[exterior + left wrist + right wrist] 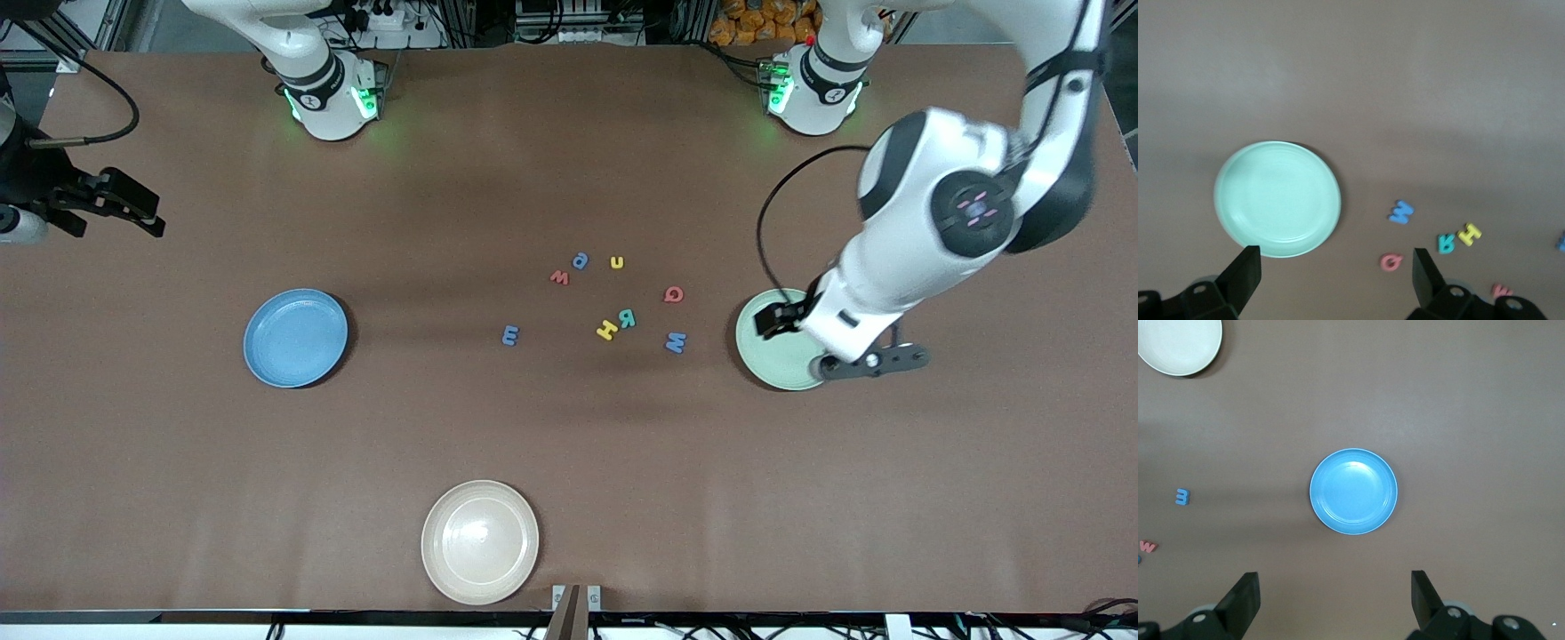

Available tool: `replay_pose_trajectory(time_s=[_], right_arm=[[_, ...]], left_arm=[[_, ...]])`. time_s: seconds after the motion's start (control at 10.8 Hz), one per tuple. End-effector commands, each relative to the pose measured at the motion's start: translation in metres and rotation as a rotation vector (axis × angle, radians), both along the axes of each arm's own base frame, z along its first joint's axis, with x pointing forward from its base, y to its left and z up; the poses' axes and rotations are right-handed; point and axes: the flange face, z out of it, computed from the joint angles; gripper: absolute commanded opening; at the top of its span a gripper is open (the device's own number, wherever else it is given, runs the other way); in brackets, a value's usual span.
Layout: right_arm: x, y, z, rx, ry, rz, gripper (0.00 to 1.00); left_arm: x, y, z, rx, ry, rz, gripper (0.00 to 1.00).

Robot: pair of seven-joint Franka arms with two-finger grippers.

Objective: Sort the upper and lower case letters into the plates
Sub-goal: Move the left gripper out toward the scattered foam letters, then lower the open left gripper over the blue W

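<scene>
Brown table [569, 444]; left tool [1335, 277] above green plate [1277, 198].

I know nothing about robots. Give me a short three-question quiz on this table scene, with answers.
1. True or false: the round blue plate holds a letter.
2. Which plate is the left gripper over: A cream-white plate, B pale green plate, C blue?
3. What colour is the small flat H letter?

Key: 1 false, it holds nothing. 2 B; jaws open. 3 yellow.
</scene>
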Motion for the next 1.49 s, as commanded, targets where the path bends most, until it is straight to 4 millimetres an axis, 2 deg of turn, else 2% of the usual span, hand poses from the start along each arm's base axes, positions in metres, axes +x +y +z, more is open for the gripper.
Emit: replay_pose_trajectory(time_s=[0.0,0.09,0.28,0.47,0.56,0.65,0.74,0.84,1.02,1.21,1.4], right_arm=[[-0.001,-0.001,0.003,0.003,-0.006,-0.016,1.0],[-0.001,-0.001,0.003,0.005,-0.006,-0.016,1.0],[-0.001,-0.001,0.004,0.005,-0.009,-0.016,1.0],[0.0,0.001,0.005,0.005,-0.018,-0.013,1.0],[0.001,0.001,0.005,0.008,-0.02,-0.015,1.0],[0.001,0.004,0.007,0.008,-0.023,-0.01,1.0],[0.001,0.005,0.012,0.008,-0.033,-0.007,1.0],[0.001,0.005,0.012,0.008,-0.034,-0.007,1.0],[0.005,0.013,0.011,0.012,-0.052,0.006,1.0],[0.006,0.022,0.01,0.019,-0.059,0.021,1.0],[0.008,0.031,0.003,0.017,-0.045,0.04,1.0]], left_arm=[[0.004,-0.022,-0.047,-0.018,0.009,0.2,1.0],[0.005,-0.023,-0.073,-0.012,0.024,0.308,1.0],[-0.003,-0.05,-0.107,-0.002,0.045,0.456,1.0],[-0.001,-0.068,-0.138,-0.025,0.024,0.664,1.0],[-0.003,-0.069,-0.161,-0.033,0.021,0.724,1.0],[-0.008,-0.069,-0.174,-0.058,0.001,0.777,1.0],[-0.02,-0.069,-0.191,-0.074,-0.012,0.816,1.0],[-0.031,-0.072,-0.204,-0.077,-0.015,0.841,1.0],[-0.039,-0.073,-0.214,-0.066,0.002,0.928,1.0],[-0.051,-0.087,-0.222,-0.045,0.007,0.944,1.0],[-0.056,-0.09,-0.243,-0.004,-0.017,0.951,1.0]])
